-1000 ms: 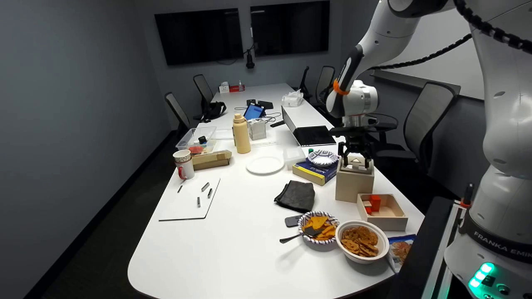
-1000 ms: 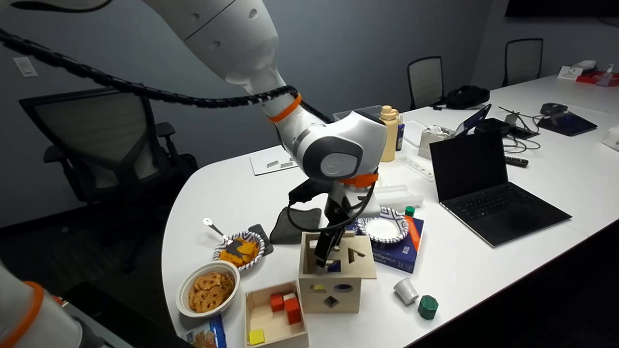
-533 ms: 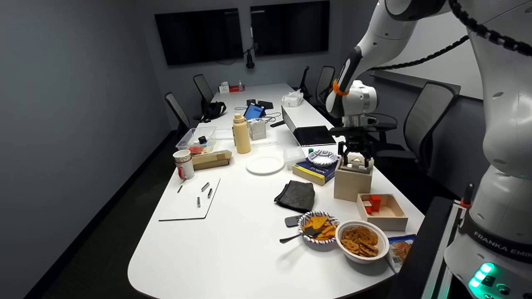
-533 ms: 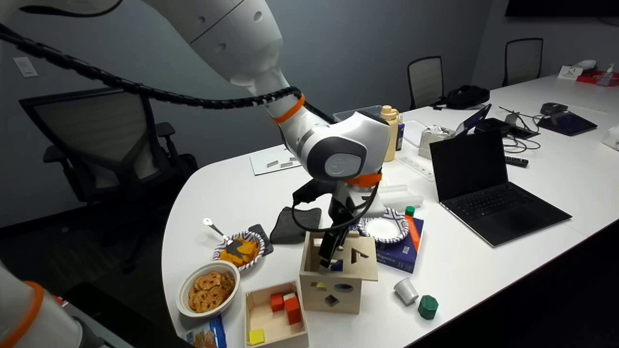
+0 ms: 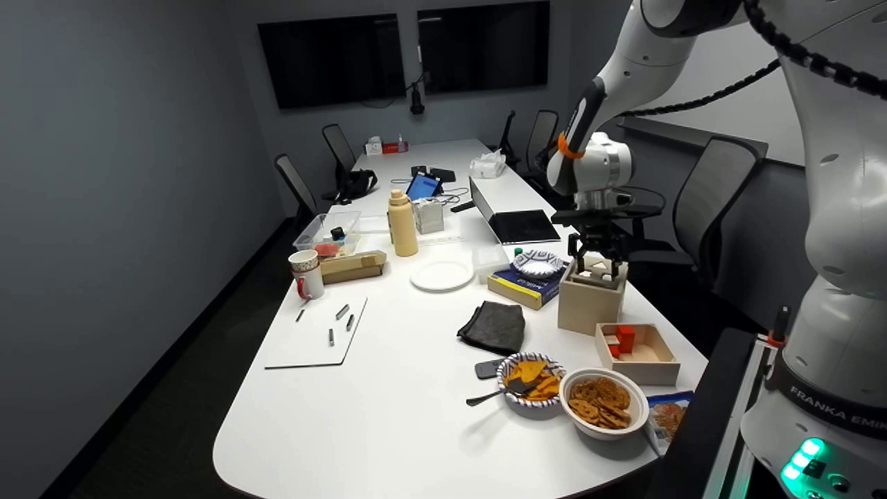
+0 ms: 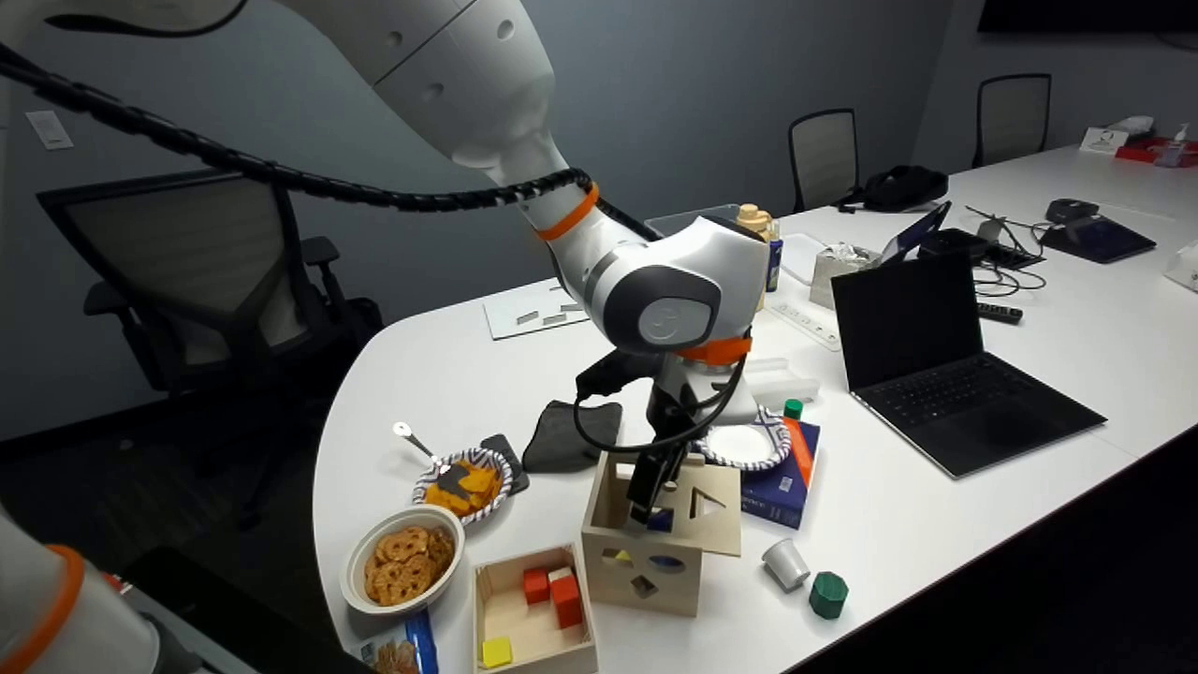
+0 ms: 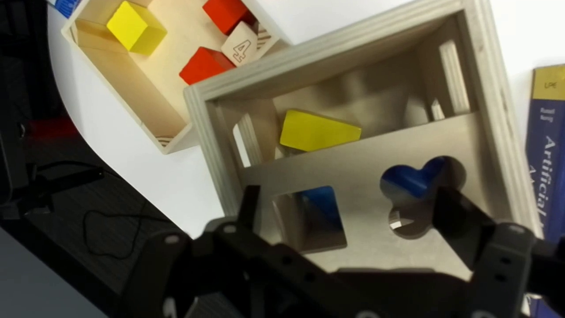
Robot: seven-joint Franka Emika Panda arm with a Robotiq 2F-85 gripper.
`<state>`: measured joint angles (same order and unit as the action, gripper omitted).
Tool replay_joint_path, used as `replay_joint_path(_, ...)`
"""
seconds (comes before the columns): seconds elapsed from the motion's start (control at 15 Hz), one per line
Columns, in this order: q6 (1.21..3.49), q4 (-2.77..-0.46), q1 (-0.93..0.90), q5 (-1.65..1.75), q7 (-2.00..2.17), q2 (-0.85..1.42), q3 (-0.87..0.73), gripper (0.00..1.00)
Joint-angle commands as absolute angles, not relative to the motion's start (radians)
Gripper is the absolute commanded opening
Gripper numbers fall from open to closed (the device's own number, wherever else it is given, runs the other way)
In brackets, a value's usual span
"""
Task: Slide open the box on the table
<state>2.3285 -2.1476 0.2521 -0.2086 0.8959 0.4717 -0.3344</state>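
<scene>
Lid (image 6: pixel 719 534) and gripper (image 7: pixel 348 198) had shifted slightly, the box (image 5: pixel 589 305) turning near a long edge of the table (image 5: pixel 346 423); fingers (image 7: pixel 463 229) stood wide apart, likely to push, not pinch.

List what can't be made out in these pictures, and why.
Blue shapes in the box, wrist view: one block or two? The lid covers most.
Book, wrist view: title after "Artificial" hidden behind the gripper.
Packet, in an exterior view: cut by the bottom edge; lettering too small.
Blue screen, in an exterior view: contents too small to read.
</scene>
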Motion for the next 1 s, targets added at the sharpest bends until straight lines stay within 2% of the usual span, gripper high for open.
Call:
replay_joint_path(0.0, 2.31, -2.117, 0.235, -0.174, 0.938, 0.486, -0.359, 1.0)
replay_joint_path(0.93, 2.291, -2.079, 0.221, -0.093, 1.023, 0.499, -0.375, 1.0)
